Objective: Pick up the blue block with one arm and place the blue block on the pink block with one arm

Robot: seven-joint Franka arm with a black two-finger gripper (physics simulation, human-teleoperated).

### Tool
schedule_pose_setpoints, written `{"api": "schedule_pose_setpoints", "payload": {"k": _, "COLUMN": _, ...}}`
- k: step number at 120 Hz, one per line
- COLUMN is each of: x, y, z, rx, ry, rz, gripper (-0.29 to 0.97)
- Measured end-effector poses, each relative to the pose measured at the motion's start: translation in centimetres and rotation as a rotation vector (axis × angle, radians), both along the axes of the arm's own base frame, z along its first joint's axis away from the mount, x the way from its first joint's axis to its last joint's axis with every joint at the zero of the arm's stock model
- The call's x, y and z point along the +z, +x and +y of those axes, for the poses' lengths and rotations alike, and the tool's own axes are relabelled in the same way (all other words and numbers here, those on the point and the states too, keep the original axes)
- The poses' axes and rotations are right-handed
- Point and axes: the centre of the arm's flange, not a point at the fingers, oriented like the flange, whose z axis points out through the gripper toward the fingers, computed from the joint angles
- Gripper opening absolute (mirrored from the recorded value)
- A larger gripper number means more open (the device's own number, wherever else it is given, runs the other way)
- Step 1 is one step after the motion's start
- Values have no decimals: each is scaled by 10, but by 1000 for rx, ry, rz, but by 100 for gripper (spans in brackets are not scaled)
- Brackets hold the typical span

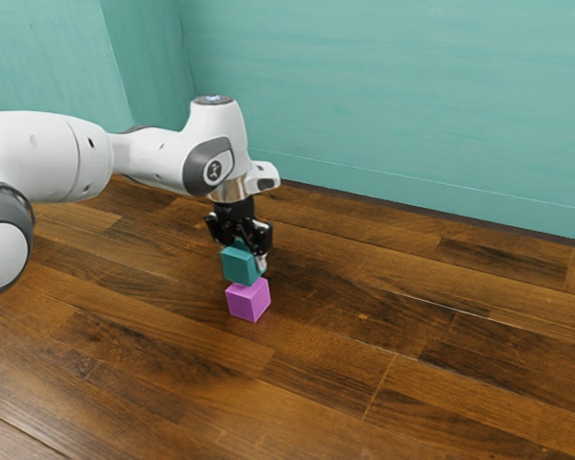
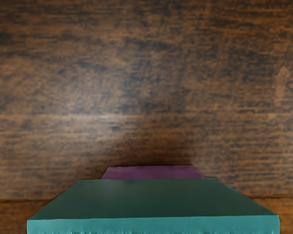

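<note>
Over the pink block (image 1: 247, 300) the tool (image 1: 241, 256) clamps the blue block (image 1: 238, 266); wrist view shows pink's edge.

Open dark wooden tabletop (image 1: 412, 364) surrounds the small pink cube (image 1: 248, 299) (teal-blue cube (image 1: 240, 262) directly above); teal wall (image 1: 412, 96) stands well behind.

The blue block (image 1: 240, 264), a small cube that looked more teal than blue, sat upright between the 2 fingers of the pincer (image 1: 241, 253), gripped from 2 sides. It hung directly over the pink block (image 1: 248, 299), its lower edge at the pink top; whether the 2 touched could not be told. The pink block, a magenta cube of similar size, lay flat on the dark wooden desk (image 1: 441, 364). In the wrist view, the blue block (image 2: 154, 204) covered most of the pink block (image 2: 153, 172), leaving 1 thin strip in sight.
</note>
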Motion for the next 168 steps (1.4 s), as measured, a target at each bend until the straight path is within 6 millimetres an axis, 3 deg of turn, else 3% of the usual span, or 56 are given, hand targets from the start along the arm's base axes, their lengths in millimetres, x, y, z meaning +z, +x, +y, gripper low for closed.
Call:
{"api": "schedule_pose_setpoints", "payload": {"k": 82, "x": -12, "y": -14, "z": 2, "rx": -13, "ry": -13, "rz": 17, "gripper": 32}}
{"api": "schedule_pose_setpoints", "payload": {"k": 168, "x": -10, "y": -13, "z": 2, "rx": -42, "ry": -12, "rz": -35, "gripper": 32}}
